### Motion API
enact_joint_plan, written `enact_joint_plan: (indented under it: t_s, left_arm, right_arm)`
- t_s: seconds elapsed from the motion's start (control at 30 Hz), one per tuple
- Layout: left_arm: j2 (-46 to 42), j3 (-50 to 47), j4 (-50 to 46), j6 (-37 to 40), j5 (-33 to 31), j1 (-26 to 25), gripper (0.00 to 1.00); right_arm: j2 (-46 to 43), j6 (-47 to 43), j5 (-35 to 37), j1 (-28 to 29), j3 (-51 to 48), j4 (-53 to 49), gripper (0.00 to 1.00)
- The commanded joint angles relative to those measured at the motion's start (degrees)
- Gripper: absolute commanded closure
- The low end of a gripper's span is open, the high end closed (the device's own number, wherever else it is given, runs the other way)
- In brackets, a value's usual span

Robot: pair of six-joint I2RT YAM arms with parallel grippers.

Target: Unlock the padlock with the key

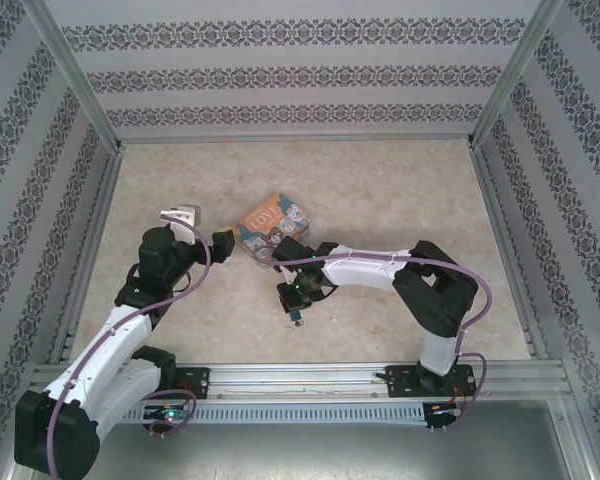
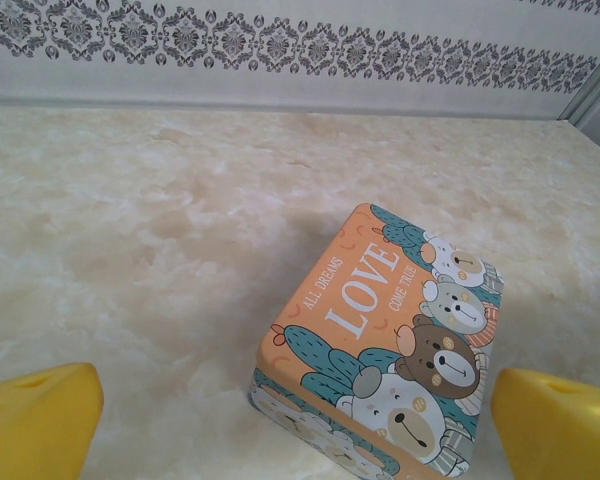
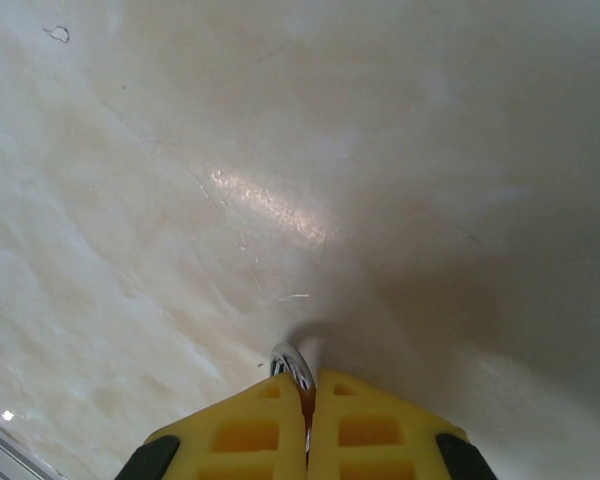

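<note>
Left gripper [image 1: 221, 239] sits left of centre in the top view, released. Its yellow fingers [image 2: 36, 420] stand wide apart in the bottom corners of the left wrist view, nothing between them. Just right of it, the LOVE tin [image 1: 273, 222] lies flat on the marbled table [image 1: 400, 190], lid up, skewed to the frame edges. In the left wrist view it sits lower centre-right, in front of the spread fingers and touching neither. Right arm reaches in from the right side of the frame, below the tin. Right gripper [image 1: 296, 303] points toward the bottom edge, near the tin but apart from it. It is clenched: in the right wrist view the two yellow pads [image 3: 270, 430] press together at bottom centre. A small silvery loop [image 3: 292, 362] pokes out at their tips, just above the tabletop, and it reads as the shackle. A teal speck at that gripper's tip in the top view looks like the padlock [image 1: 296, 318], so the padlock is at the tip of the right gripper, lower centre of frame. There's a dark sliver in the seam between the pads; can't tell what it is.
</note>
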Motion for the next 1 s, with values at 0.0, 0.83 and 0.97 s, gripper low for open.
enact_joint_plan:
  t_s: [0.0, 0.83, 0.97]
  left_arm:
    - [-0.39, 0.05, 2.05, -0.51, 0.61, 0.44, 0.01]
    - [-1.51, 0.68, 0.07, 2.02, -0.39, 0.46, 0.01]
    - [-1.61, 0.68, -0.31, 2.73, -1.09, 0.46, 0.01]
  right_arm:
    - [1.56, 1.39, 0.91, 0.58, -0.54, -0.08, 1.0]
    - [-5.33, 1.33, 4.65, 0.66, -2.11, -1.61, 0.72]
    - [-9.09, 1.06, 6.34, 0.58, -3.32, -2.38, 0.67]
